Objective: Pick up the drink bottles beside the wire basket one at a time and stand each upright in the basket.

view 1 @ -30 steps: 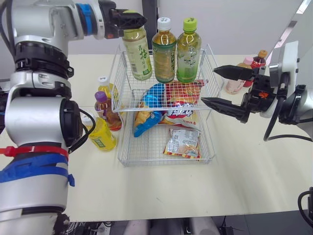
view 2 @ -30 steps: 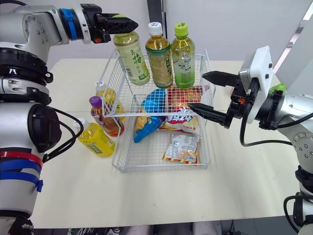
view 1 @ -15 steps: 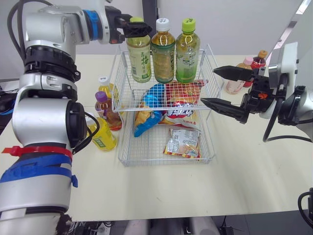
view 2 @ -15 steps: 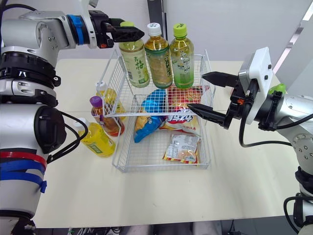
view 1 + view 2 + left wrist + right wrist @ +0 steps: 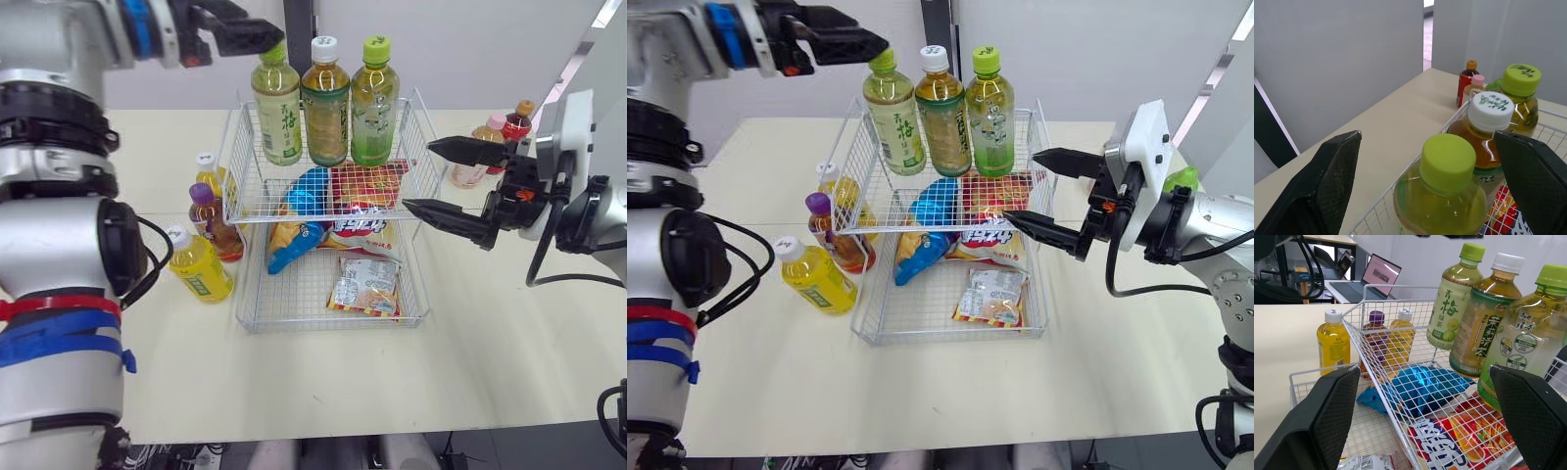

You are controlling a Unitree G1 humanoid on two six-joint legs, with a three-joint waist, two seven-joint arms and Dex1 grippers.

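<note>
A two-tier wire basket (image 5: pixel 257 186) is set mid-table (image 5: pixel 323 372), with three tea bottles (image 5: pixel 326 103) stood upright in its upper tier. The left gripper (image 5: pixel 263 35) is held spread just above the leftmost cap, and the right gripper (image 5: pixel 419 174) is held spread at the basket's right side. Three small drink bottles (image 5: pixel 199 264) are seen beside the basket, toward the table's left edge.

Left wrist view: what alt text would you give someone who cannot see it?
The left gripper, open, points at a green-capped bottle standing in the wire basket. Beside it stand a white-capped bottle and a second green-capped bottle.
</note>
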